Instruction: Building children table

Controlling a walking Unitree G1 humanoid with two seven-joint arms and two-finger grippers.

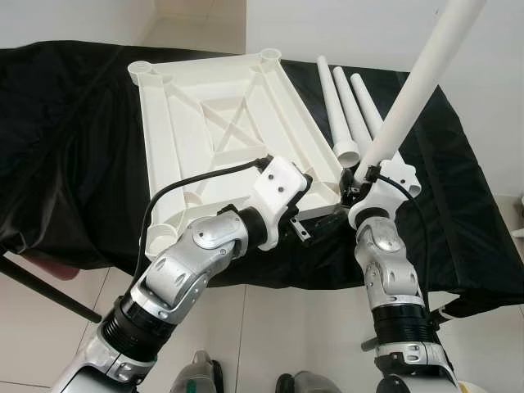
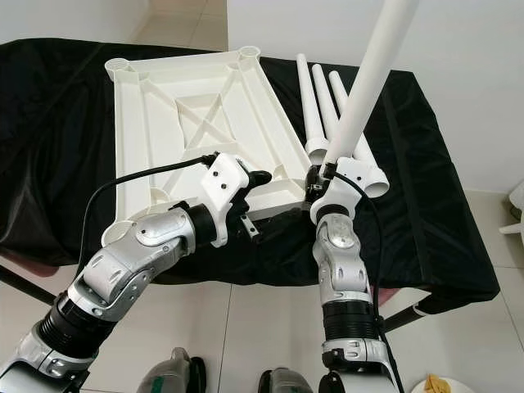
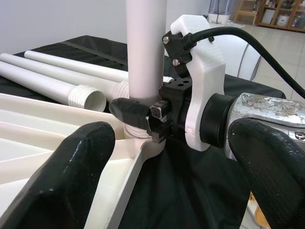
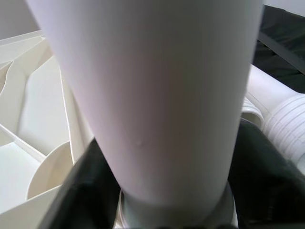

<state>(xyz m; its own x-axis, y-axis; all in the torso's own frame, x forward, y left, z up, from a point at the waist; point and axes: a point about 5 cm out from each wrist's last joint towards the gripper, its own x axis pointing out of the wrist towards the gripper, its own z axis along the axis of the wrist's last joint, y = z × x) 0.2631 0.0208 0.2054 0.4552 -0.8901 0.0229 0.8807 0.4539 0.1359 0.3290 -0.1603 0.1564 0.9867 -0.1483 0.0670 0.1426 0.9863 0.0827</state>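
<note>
You see the right gripper (image 3: pixel 143 117) pinching the upright table leg (image 1: pixel 417 90) near its lower end, one black finger wrapped against each side of the white tube. The leg's base sits at the near right corner socket (image 3: pixel 138 138) of the inverted tabletop (image 1: pixel 217 123), and the tube rises steeply, leaning away to the right. In the right wrist view the leg (image 4: pixel 152 95) lies squarely between the two dark fingers (image 4: pixel 90 191), touching both.

Your left gripper (image 2: pixel 258 184) rests over the near edge of the tabletop, just left of that same corner. Its two fingers (image 3: pixel 62 181) stand spread apart, holding nothing, with the right gripper and the leg framed between them in the left wrist view.

Count: one white tabletop, underside up, with its ribs crossing in an X at the centre; one leg held upright; three loose legs (image 1: pixel 348 110) lying side by side on the black cloth (image 1: pixel 65 147), just right of the tabletop, with threaded ends pointing toward you. That makes four legs in all. Two far corner sockets (image 1: pixel 270 56) of the tabletop stand open.

You can read no brand, label or writing on any part.
</note>
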